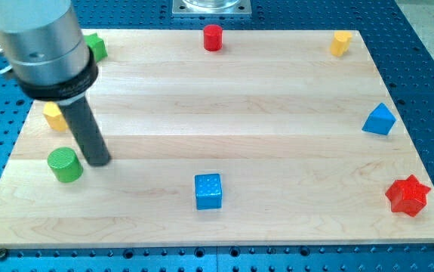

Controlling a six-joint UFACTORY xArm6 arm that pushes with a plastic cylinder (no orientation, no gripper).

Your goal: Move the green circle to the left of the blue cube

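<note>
My arm comes into view from the top left corner as a thick grey cylinder with a black collar below it, and from that collar the straight dark rod runs down and slightly toward the view's right. The rod stands nearly upright over the left part of the board, near its left edge and closer to the bottom edge than the top. My tip rests on the wood there, in plain sight.
</note>
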